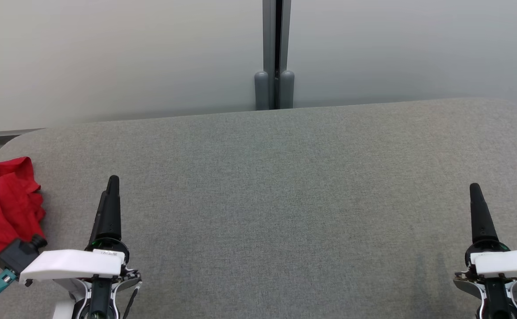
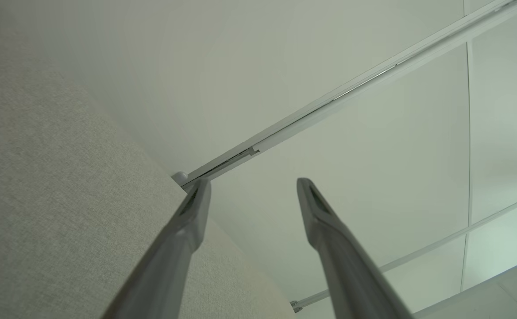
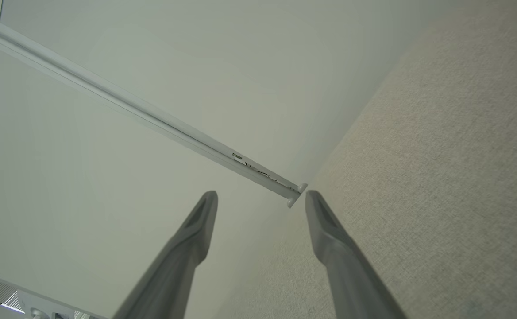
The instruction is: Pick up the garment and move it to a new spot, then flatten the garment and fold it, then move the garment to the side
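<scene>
The garment [image 1: 2, 212] is a crumpled red heap at the far left edge of the grey fabric table [image 1: 285, 199] in the head view. My left gripper [image 1: 111, 184] hovers just right of it, apart from the cloth, fingers pointing toward the back wall. The left wrist view has my left gripper [image 2: 253, 186] open with nothing between its fingers. My right gripper [image 1: 475, 189] stands at the table's right side, far from the garment. In its own wrist view my right gripper [image 3: 260, 199] is open and empty as well.
A pale partition wall [image 1: 130, 57] with a grey vertical post [image 1: 275, 53] rises behind the table's far edge. The table's rounded corners lie at the far left and far right. A dark connector with a teal cable [image 1: 8, 263] sits on my left wrist.
</scene>
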